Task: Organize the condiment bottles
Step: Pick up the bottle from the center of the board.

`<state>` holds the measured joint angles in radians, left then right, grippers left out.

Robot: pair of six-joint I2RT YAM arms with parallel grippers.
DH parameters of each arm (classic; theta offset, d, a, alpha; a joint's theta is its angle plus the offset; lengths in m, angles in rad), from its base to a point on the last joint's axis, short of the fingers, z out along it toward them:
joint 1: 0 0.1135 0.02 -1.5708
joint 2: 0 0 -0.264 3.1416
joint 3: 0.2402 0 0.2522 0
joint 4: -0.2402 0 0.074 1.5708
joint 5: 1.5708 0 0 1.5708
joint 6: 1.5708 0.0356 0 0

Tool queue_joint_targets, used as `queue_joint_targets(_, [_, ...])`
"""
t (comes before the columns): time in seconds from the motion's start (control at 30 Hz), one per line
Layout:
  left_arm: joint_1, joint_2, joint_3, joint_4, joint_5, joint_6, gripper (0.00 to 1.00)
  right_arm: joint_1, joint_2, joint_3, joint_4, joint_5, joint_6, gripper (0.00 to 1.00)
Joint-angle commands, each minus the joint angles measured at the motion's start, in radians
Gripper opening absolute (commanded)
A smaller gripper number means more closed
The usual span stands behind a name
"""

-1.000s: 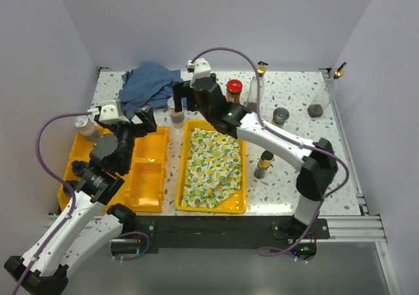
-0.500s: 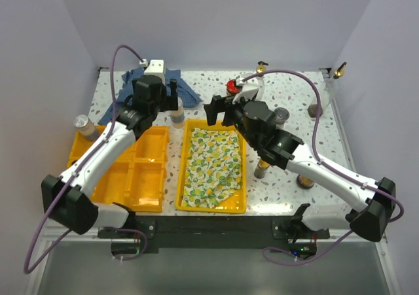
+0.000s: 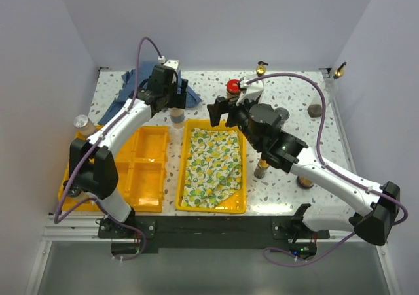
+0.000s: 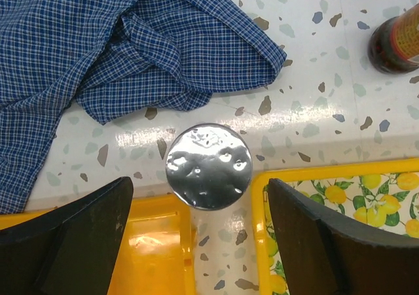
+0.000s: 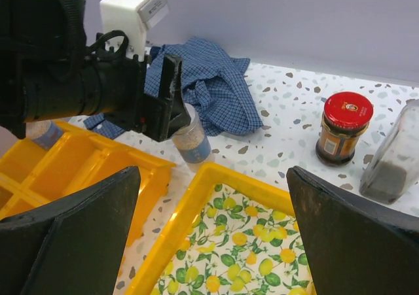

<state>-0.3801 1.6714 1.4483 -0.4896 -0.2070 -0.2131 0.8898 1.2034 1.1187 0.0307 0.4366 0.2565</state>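
I see the speckled terrazzo bench (image 3: 294,92) carrying two glossy yellow plastic trays — a divided tray (image 3: 147,177) at the near left and an oblong tray (image 3: 243,177) at centre, lined with a lemon-print cloth (image 3: 209,164). A crumpled blue checked cloth (image 4: 98,40) lies by the far-left edge. My left gripper (image 4: 198,207) hangs spread wide and empty, fingers either side of a clear spice shaker (image 5: 192,140) with a round, foil-bright cap (image 4: 208,167), standing between the trays' far ends. The right gripper (image 5: 213,197) is splayed and empty above the oblong tray's far rim, with a red-lidded jar (image 5: 343,137) just beyond. A second ago the left arm was back over the divided tray.
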Motion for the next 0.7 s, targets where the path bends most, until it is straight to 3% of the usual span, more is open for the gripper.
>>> queue_joint_targets(0.0, [0.007, 0.057, 0.073, -0.006, 0.009, 0.031, 0.88, 0.003, -0.022, -0.008, 0.064, 0.031, -0.019, 0.99])
queue_joint_targets(0.2, [0.009, 0.129, 0.107, -0.004, 0.015, 0.035, 0.86, 0.001, -0.019, -0.011, 0.074, 0.025, -0.020, 0.99])
queue_joint_targets(0.3, [0.010, 0.143, 0.107, -0.009, 0.014, 0.031, 0.79, 0.001, -0.016, -0.011, 0.077, 0.022, -0.022, 0.99])
queue_joint_targets(0.4, [0.009, 0.139, 0.097, -0.006, 0.003, 0.021, 0.51, 0.001, -0.015, -0.011, 0.078, 0.021, -0.022, 0.99])
queue_joint_targets(0.43, [0.010, 0.134, 0.095, -0.007, -0.006, 0.017, 0.36, 0.001, -0.011, -0.011, 0.078, 0.019, -0.023, 0.99])
queue_joint_targets(0.5, [0.010, 0.119, 0.087, -0.010, -0.051, 0.004, 0.23, 0.003, -0.007, -0.010, 0.078, 0.017, -0.023, 0.99])
queue_joint_targets(0.53, [0.010, 0.114, 0.087, -0.012, -0.070, 0.001, 0.12, 0.003, -0.008, -0.008, 0.078, 0.016, -0.023, 0.98])
queue_joint_targets(0.6, [0.010, 0.100, 0.096, -0.032, -0.149, -0.020, 0.00, 0.001, -0.008, -0.010, 0.078, 0.016, -0.023, 0.99])
queue_joint_targets(0.67, [0.010, 0.080, 0.103, -0.050, -0.231, -0.055, 0.00, 0.001, -0.010, -0.010, 0.077, 0.016, -0.025, 0.99])
